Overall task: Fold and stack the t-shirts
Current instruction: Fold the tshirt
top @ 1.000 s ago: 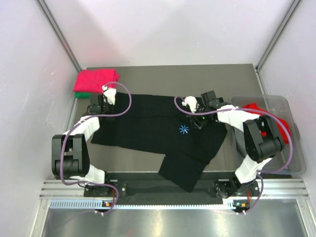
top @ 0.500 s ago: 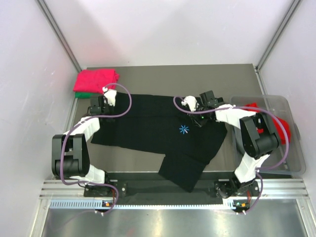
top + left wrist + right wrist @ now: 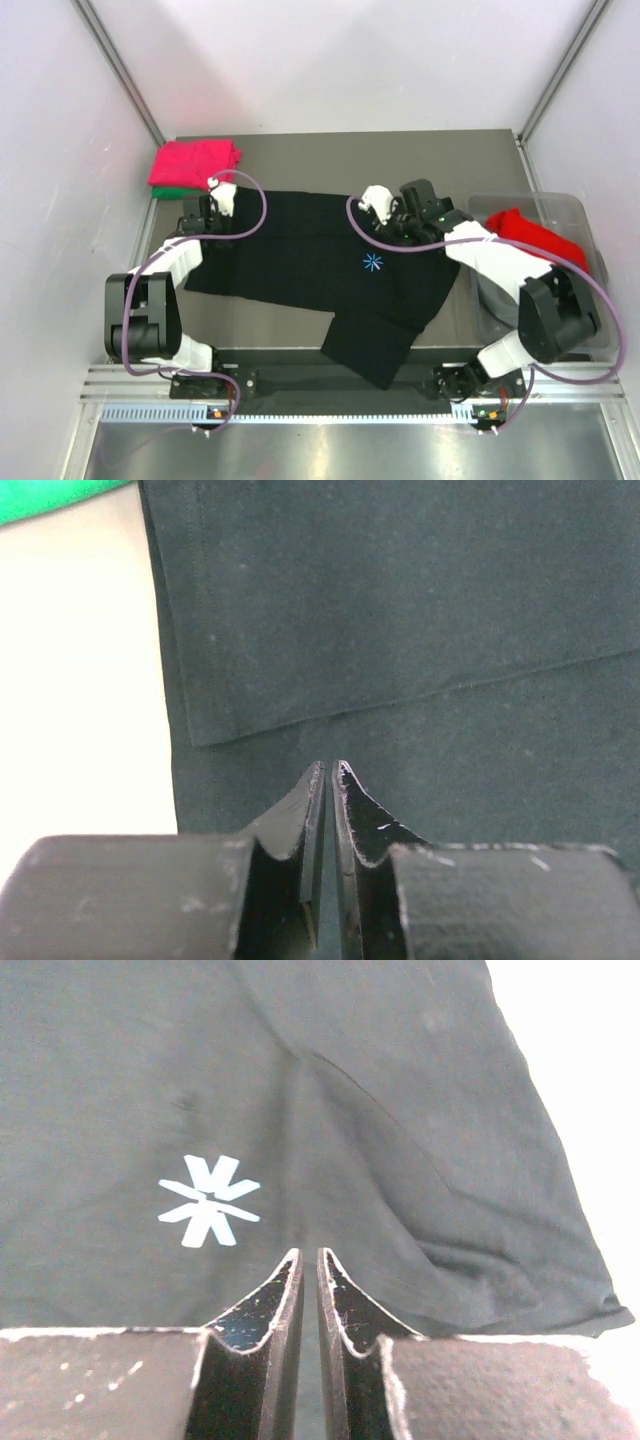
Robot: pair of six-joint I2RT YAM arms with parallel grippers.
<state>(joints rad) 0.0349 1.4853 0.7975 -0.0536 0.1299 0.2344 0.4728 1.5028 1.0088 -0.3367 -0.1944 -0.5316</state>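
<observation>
A black t-shirt [image 3: 300, 250] with a small blue star mark [image 3: 373, 263] lies spread on the table, one flap hanging over the near edge. My left gripper [image 3: 205, 215] is shut, low over the shirt's far left part; in the left wrist view [image 3: 328, 765] a folded hem lies just ahead of it. My right gripper [image 3: 395, 225] is shut over the shirt's far right part; in the right wrist view [image 3: 308, 1252] the star mark [image 3: 208, 1210] is ahead to the left. I see no cloth pinched in either. A folded pink-red tee [image 3: 195, 160] lies on a green one [image 3: 162, 192].
A clear plastic bin [image 3: 560, 200] at the right holds a red tee [image 3: 535, 235] and a grey one. Bare table [image 3: 350, 160] lies beyond the black shirt. White walls close in the back and both sides. The green tee's edge [image 3: 50, 495] shows in the left wrist view.
My right arm has swung its elbow out to the right and its gripper has shifted slightly up and left over the shirt. The left arm and the shirt have not moved.
</observation>
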